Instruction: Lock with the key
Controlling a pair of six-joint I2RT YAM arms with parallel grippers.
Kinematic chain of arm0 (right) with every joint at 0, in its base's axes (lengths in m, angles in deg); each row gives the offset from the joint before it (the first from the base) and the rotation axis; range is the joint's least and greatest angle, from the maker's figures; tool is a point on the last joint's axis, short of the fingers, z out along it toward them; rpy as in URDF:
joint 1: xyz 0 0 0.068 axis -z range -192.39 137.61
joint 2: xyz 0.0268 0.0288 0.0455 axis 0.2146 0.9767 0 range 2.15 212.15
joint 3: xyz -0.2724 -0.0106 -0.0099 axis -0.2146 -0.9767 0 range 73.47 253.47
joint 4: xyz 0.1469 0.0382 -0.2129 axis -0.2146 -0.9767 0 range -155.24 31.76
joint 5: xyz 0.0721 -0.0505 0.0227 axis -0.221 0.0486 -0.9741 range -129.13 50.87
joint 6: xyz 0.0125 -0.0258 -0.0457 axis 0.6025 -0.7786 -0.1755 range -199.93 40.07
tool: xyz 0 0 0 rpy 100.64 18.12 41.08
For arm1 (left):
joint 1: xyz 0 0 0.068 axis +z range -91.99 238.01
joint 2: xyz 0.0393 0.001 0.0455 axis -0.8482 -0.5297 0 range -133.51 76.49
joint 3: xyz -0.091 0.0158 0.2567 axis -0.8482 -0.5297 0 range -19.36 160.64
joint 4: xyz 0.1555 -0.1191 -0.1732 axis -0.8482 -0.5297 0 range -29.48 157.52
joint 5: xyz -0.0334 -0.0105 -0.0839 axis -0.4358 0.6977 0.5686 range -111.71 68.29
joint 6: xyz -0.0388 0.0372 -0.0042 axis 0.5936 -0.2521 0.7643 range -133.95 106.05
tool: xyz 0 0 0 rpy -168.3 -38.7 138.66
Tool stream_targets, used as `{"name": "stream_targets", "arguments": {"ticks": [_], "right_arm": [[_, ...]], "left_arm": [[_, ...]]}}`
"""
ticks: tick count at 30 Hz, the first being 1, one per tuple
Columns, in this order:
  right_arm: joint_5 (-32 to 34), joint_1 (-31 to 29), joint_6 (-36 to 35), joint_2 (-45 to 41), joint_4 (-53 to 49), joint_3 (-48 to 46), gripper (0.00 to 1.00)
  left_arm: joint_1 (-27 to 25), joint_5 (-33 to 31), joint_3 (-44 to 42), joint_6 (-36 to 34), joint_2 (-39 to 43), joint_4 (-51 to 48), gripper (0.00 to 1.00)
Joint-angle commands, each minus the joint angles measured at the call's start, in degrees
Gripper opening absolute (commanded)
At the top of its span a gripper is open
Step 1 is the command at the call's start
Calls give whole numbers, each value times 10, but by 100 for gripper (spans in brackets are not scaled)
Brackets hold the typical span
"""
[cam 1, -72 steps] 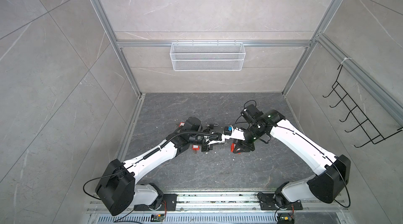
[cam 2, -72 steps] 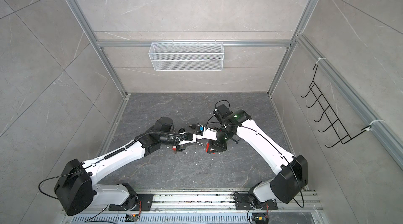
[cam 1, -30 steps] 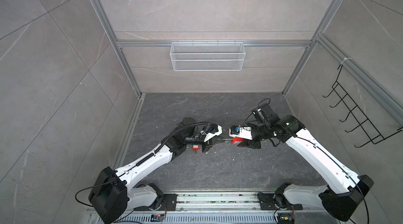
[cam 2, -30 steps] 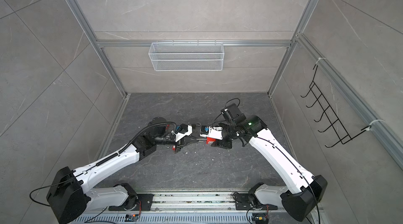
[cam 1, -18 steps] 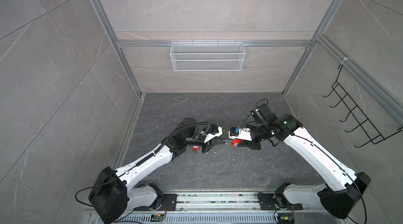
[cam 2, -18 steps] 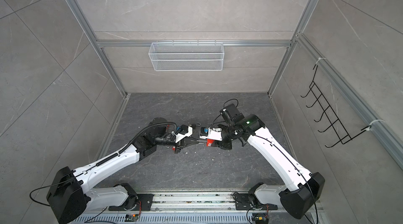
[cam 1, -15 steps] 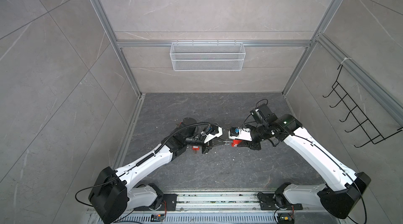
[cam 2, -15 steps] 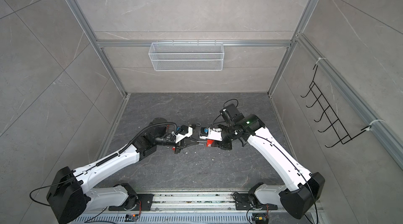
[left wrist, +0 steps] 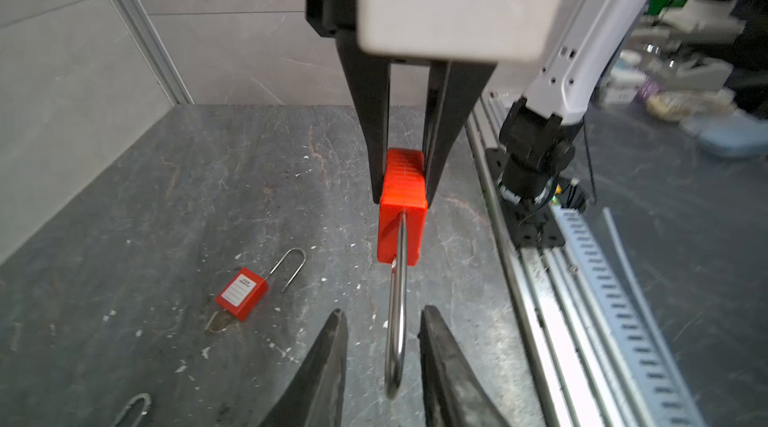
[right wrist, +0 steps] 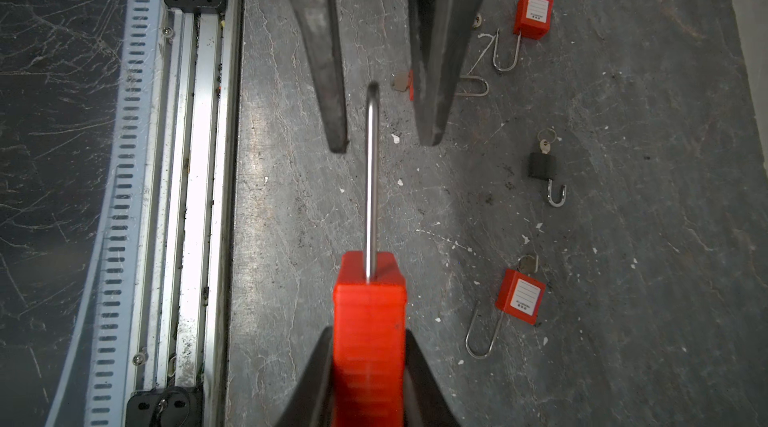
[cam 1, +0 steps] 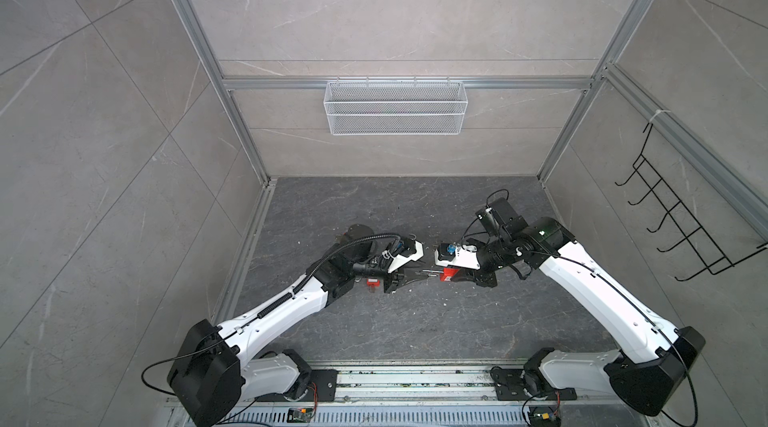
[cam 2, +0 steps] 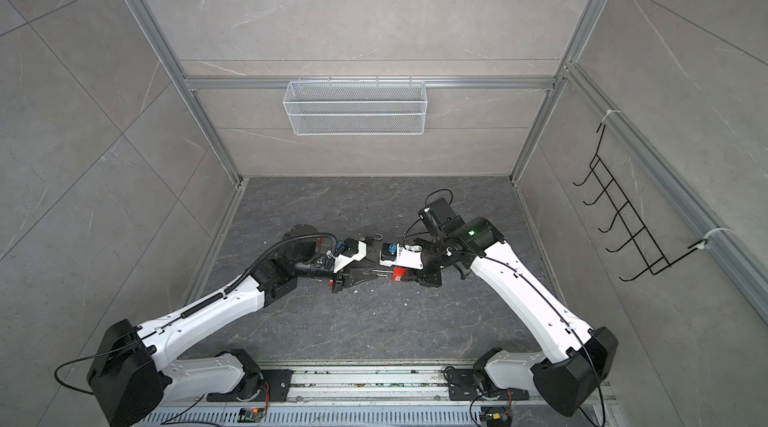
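Above the grey bench (cam 1: 415, 321), the right claw (left wrist: 403, 196) clamps a red padlock (left wrist: 402, 234) by its body. The shackle (left wrist: 397, 321) reaches between the parted fingers (left wrist: 328, 362) of the left claw (left wrist: 383, 315), touching neither.

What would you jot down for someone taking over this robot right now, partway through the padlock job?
Right gripper: shut on the red padlock body, held above the floor.
Left gripper: open, fingers either side of the shackle, not touching.
Lying on the floor with keys in them: a black padlock and a labelled red padlock.
Done: lock picked up.
Left: no key visible in the held lock; cannot tell whether it is locked.
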Motion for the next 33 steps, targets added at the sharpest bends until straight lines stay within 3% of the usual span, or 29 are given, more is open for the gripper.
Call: {"name": "stream_targets", "arguments": {"ticks": [1, 18, 22, 29, 33], "right_arm": [[-21, -2, 6, -5, -9, 14, 17], [-30, -3, 8, 0, -2, 16, 15], [-32, -4, 9, 1, 1, 19, 15], [-33, -6, 9, 6, 5, 21, 14], [-21, -10, 10, 2, 27, 15, 15]], "left_arm": [[0, -16, 2, -2, 34, -14, 37], [-1, -4, 10, 2, 20, -37, 17], [-3, 0, 13, 1, 13, -41, 16], [-6, 6, 17, 0, 11, -41, 1], [-7, 20, 21, 15, 9, -42, 0]]}}
